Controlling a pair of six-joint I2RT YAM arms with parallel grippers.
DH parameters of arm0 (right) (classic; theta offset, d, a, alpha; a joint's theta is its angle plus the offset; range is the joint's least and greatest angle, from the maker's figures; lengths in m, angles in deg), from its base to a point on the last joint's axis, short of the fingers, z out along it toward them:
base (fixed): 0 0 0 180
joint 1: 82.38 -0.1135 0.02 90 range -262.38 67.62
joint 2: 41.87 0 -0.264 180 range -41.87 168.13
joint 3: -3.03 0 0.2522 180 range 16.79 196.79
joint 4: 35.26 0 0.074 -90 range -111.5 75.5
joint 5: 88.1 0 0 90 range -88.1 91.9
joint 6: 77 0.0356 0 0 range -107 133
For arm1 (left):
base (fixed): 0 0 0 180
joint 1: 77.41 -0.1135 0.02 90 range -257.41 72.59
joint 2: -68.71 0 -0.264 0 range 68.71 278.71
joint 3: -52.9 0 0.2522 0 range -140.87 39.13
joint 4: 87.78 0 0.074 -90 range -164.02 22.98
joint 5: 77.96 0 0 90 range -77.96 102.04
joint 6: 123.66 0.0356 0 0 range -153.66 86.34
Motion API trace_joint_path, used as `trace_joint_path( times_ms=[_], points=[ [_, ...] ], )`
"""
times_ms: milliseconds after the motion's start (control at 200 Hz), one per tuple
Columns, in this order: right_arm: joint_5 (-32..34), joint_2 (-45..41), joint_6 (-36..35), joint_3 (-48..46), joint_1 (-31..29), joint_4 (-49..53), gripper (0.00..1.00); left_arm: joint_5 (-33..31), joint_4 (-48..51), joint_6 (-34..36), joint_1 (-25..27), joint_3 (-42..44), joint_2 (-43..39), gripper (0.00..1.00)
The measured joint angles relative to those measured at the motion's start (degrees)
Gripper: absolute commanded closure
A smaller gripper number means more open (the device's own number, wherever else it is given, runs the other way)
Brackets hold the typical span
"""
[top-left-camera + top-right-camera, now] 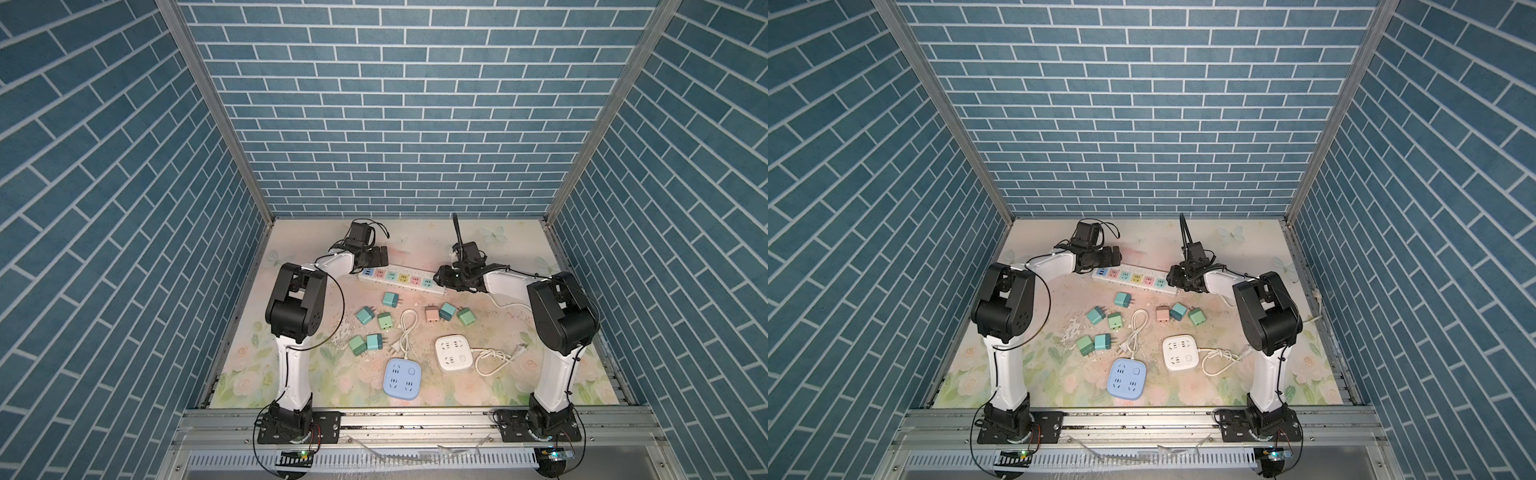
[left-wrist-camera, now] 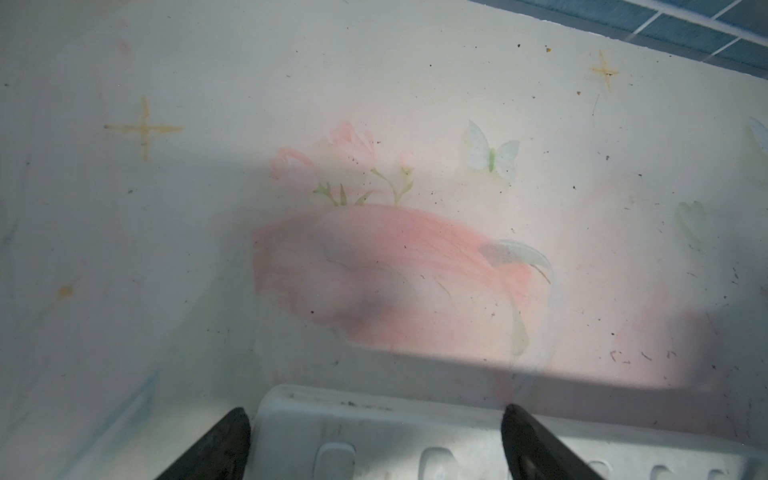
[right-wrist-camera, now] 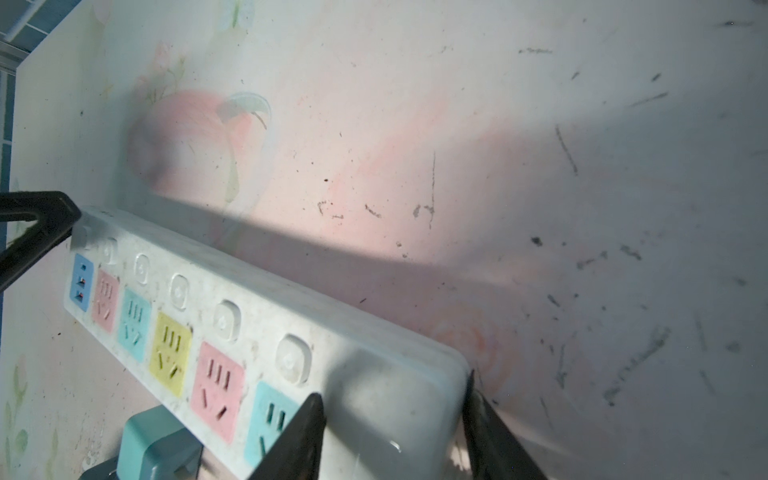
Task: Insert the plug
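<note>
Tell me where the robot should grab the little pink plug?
Come from above and pinch the pink plug across the two flat sides of its boxy body. It lies flat, prongs pointing toward the power strip, so that probably leaves the prongs free.

A white power strip (image 1: 400,281) with coloured sockets lies flat and slanted at the back, eight small teal, green and pink plugs (image 1: 390,300) scattered loose before it.

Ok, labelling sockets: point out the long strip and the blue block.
long strip (image 1: 402,278), in a top view, on its yellow socket
blue block (image 1: 401,379), in a top view, on its top face's middle
</note>
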Motion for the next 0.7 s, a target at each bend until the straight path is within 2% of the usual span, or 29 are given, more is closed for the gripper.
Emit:
trace_joint_path(
  times_ms=[425, 700],
  points=[
    [0.74, 0.61, 0.20, 1.16, 0.00, 0.63, 0.47, 3.96, -9.88, -1.99, -0.31, 18.08, -8.83, 0.05],
    [1.40, 0.39, 0.17, 1.05, 0.02, 0.66, 0.46, 3.52, -10.38, -4.48, 2.14, 27.93, -17.84, 0.04]
  ],
)
